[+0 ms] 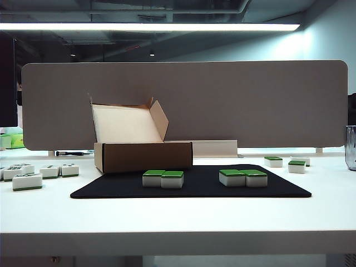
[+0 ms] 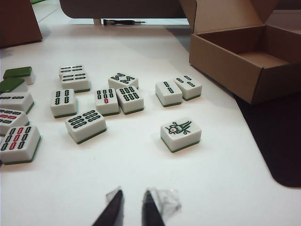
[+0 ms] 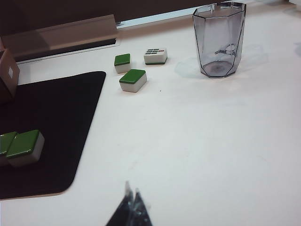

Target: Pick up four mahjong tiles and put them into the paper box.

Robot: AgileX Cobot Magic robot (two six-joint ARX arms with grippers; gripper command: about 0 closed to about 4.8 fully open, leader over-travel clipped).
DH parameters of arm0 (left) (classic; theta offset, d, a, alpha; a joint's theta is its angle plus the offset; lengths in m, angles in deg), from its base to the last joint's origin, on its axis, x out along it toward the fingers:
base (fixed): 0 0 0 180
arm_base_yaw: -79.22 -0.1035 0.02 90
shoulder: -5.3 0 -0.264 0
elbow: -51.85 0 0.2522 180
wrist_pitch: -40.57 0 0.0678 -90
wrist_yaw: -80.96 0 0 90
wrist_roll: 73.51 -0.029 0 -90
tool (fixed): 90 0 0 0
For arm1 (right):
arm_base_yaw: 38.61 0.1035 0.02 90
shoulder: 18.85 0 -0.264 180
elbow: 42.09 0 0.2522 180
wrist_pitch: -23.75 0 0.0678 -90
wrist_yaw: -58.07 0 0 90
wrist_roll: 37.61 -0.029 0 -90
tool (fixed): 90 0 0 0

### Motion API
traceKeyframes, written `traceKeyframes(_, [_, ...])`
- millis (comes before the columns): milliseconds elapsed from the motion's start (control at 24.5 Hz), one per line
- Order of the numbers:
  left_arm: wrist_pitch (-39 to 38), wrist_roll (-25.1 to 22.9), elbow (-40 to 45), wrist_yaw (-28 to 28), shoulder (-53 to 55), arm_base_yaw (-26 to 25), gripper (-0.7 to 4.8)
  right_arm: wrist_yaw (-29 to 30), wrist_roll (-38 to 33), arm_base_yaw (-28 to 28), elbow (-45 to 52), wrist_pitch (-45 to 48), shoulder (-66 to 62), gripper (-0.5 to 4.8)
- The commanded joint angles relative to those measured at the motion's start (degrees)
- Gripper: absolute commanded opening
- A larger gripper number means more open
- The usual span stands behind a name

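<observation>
On a white counter point(image 1: 178, 217), face-up tiles point(image 2: 85, 125) lie at the left, where the left gripper point(image 2: 131, 207) hovers with fingers nearly pressed together, holding nothing. The open paper box point(image 1: 143, 156) stands at the black mat's point(image 1: 189, 186) back left edge, with four mahjong tiles point(image 1: 163, 178) in two green-backed pairs in front. Far right, near a clear cup point(image 3: 219, 40), the right gripper point(image 3: 131, 205) hovers pressed together, empty.

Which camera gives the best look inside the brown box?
The left wrist view: it looks down into the open paper box. The exterior view shows its front wall and raised lid; the right wrist view catches only a corner.
</observation>
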Motion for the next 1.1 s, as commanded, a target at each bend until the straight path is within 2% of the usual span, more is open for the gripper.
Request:
traceKeyframes(41, [-0.8,0.0,0.0,0.0,0.0,0.0,0.49,0.0,0.2,0.0,0.0,0.1,0.5,-0.01])
traceKeyframes(775, [-0.8,0.0,0.0,-0.2,0.0,0.0,0.49,0.0,0.2,0.0,-0.9,1.3,0.5,-0.02])
traceKeyframes(1101, [-0.8,0.0,0.0,-0.2,0.0,0.0,0.49,0.0,1.2,0.0,-7.5,-2.5,0.5,-0.02])
